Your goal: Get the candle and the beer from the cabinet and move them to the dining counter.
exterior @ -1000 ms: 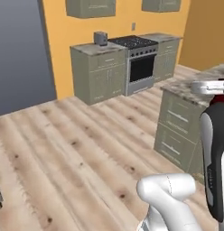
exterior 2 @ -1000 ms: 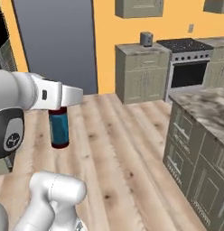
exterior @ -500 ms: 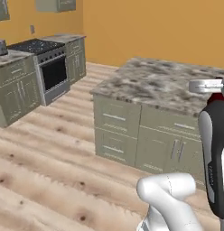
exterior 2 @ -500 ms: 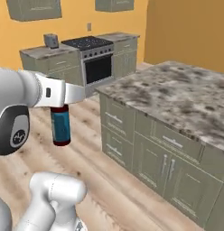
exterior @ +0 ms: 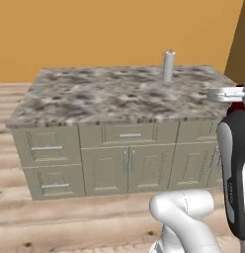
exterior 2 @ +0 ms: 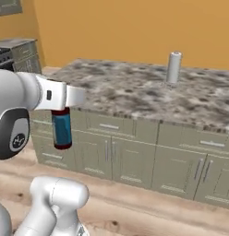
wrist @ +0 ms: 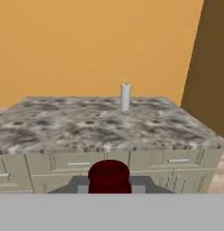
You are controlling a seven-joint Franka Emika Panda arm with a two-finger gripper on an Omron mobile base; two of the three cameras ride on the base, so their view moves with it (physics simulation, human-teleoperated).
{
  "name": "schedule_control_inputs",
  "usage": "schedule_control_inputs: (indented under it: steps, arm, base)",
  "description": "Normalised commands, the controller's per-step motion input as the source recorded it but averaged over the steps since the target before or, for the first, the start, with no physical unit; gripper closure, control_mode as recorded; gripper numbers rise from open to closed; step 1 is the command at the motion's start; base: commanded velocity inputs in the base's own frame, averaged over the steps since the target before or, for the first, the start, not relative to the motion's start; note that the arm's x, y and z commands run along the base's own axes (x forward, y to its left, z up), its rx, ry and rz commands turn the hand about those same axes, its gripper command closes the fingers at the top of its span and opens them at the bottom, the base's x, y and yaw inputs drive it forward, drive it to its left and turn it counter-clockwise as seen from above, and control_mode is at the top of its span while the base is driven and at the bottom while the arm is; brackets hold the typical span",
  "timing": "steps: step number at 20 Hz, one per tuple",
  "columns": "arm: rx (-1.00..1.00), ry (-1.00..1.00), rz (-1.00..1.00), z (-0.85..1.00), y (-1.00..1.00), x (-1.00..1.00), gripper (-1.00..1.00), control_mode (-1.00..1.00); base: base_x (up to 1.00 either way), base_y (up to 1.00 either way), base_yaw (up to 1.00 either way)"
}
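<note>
Right base view shows the claw (exterior 2: 62, 107) pinched on the neck of the beer (exterior 2: 62, 130), the bottle hanging below it in the air, upright, well short of the dining counter (exterior 2: 130, 99) and nearer me than its front edge; the hand view gives me the red cap (wrist: 109, 176) sitting between the two fingers, so the grip is right at the top. I see the risk there: a hold that high lets the bottle swing or slip if I brake or turn the base sharply; but it hangs above the level of the marble tabletop, so I judge it could clear the edge without a lift before reaching in. A paper-towel roll (exterior: 168, 66) stands upright toward the far side of the tabletop, well apart from the bottle; I should set down short of it. I cannot make out the candle.
</note>
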Motion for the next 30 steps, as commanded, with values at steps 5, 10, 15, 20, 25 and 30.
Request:
schedule_control_inputs:
  steps: [5,10,15,20,25,30]
  arm:
    - [0.00,0.00,0.00,0.00,0.00,0.00,1.00,1.00]
    - [0.00,0.00,0.00,0.00,0.00,0.00,1.00,1.00]
    - [0.00,0.00,0.00,0.00,0.00,0.00,1.00,1.00]
    - [0.00,0.00,0.00,0.00,0.00,0.00,1.00,1.00]
    - [0.00,0.00,0.00,0.00,0.00,0.00,1.00,1.00]
    - [0.00,0.00,0.00,0.00,0.00,0.00,1.00,1.00]
  base:
    - [0.58,0.18,-0.58]
    - [0.29,0.56,-0.11]
    - [0.00,1.00,0.14]
    - [-0.01,1.00,0.19]
    - [0.12,1.00,0.11]
    - [0.92,1.00,0.01]
